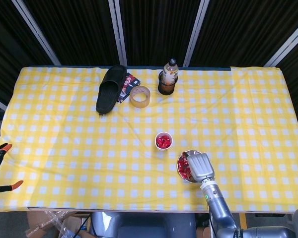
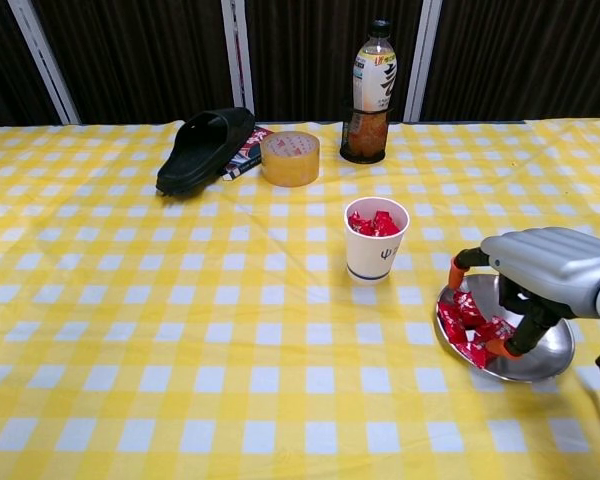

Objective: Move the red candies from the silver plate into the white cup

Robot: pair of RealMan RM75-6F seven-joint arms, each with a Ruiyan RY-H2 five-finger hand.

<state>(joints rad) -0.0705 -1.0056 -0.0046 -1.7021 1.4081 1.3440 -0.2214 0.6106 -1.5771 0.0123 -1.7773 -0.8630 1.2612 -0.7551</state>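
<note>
Over the shallow round silver plate (image 2: pixel 550 352) at the near right of the yellow-checked counter (image 2: pixel 180 300), the right hand (image 2: pixel 525 290) reaches down with its orange-tipped fingers (image 2: pixel 495 349) spread among the red wrapped candies (image 2: pixel 460 318). From the chest view the fingertips seem to touch the pile, but whether any candy is actually pinched cannot be told. The candies lie heaped on the plate's left half. Just at 10 o'clock from the plate stands the white paper cup (image 2: pixel 375 256), upright, with more red candies showing at its rim. Farther back, at 12 o'clock from the cup, a brown drink bottle (image 2: pixel 368 95) stands upright. At 11 o'clock lie a roll of clear tape (image 2: pixel 290 158) and a black slipper (image 2: pixel 206 148).
</note>
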